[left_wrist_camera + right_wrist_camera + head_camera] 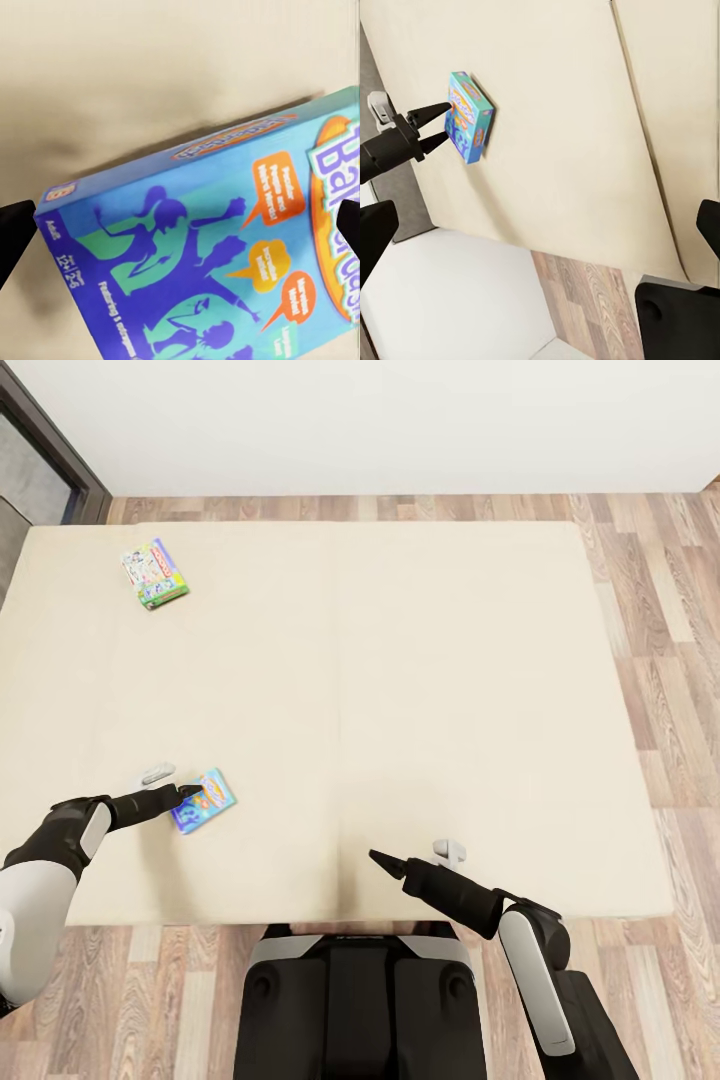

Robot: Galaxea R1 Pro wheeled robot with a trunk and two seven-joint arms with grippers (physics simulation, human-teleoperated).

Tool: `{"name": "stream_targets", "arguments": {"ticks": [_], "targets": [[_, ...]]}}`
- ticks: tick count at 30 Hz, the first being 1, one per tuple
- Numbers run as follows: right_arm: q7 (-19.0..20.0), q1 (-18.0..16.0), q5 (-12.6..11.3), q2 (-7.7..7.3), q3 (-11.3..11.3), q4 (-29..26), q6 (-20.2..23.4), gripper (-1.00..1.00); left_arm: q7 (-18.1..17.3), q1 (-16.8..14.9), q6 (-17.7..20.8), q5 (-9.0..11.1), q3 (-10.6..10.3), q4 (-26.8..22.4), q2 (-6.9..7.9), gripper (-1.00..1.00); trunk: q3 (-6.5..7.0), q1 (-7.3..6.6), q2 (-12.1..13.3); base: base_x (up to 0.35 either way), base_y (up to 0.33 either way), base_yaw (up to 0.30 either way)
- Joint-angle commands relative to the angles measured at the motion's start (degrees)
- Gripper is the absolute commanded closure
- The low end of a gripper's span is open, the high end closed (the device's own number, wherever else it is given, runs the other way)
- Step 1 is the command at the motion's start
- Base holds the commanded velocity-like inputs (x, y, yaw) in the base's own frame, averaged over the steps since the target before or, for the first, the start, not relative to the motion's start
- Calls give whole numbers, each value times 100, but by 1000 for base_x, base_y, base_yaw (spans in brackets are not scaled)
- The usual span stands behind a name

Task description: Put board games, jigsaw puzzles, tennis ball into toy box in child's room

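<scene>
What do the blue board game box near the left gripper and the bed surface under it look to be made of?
Blue board game box: probably printed cardboard, slightly glossy; sharp edges, colourful cover graphics. Bed surface: seemingly matte cream fabric; soft shading, faint centre seam, no shine.

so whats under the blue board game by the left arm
The blue board game lies on the cream bed, with the left end effector at its edge. The patch of bed directly beneath the box is covered.

Cream bed on wood floor, white wall.
</scene>
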Motion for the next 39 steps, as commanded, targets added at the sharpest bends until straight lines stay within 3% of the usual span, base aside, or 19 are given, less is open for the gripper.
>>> {"name": "stream_targets", "arguments": {"ticks": [1, 39], "targets": [[24, -1, 17, 3, -7, -2, 26, -100, -26, -3, 49, -4, 35, -5, -3, -100, -5, 3, -8, 0, -120, 0], [19, -1, 17, 10, -7, -1, 17, -100, -37, -2, 49, 1, 34, -13, -5, -100, -5, 3, -8, 0, -111, 0]]}}
